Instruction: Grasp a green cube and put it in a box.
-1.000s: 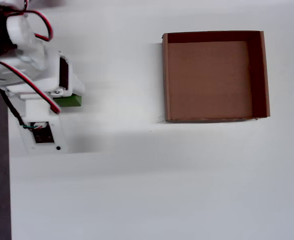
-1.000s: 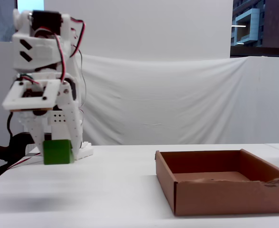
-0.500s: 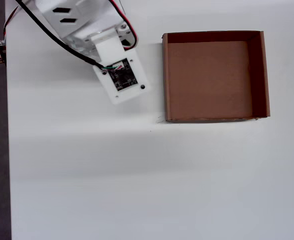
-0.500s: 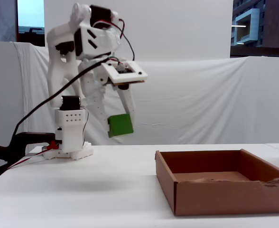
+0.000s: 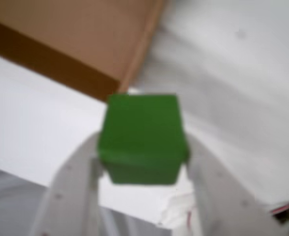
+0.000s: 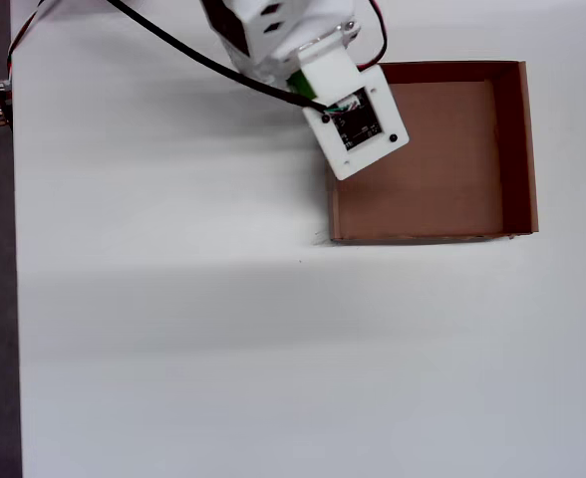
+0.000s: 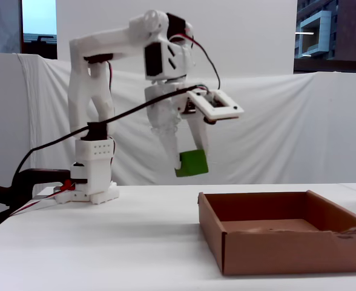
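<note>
Over the last second the arm has swung from the far left of the overhead view across to the box point(image 6: 512, 149), lifting the green cube point(image 7: 192, 163) off the surface point(image 6: 173, 329) as it went; half a second ago it was about midway, and now the wrist hardware overlaps the box's left wall at roughly the 9 to 10 o'clock side of the box in that view. The end effector point(image 5: 142, 152) is clamped on the green cube, one white finger point(image 5: 71, 187) pressed to each side face, as the wrist view shows despite some blur. In the fixed view the cube hangs well above the surface, above and just left of the box's far-left corner, so my judgement is that transport is nearly done but the cube is not yet safely inside the rim. The wrist view agrees: the box's corner sits at about 11 o'clock from the cube, with bare surface directly beneath it. A release here could well land on the wall or outside. There is plenty of open floor toward 3 o'clock in the overhead view, and nothing else stands on the surface to obstruct a further carry.
</note>
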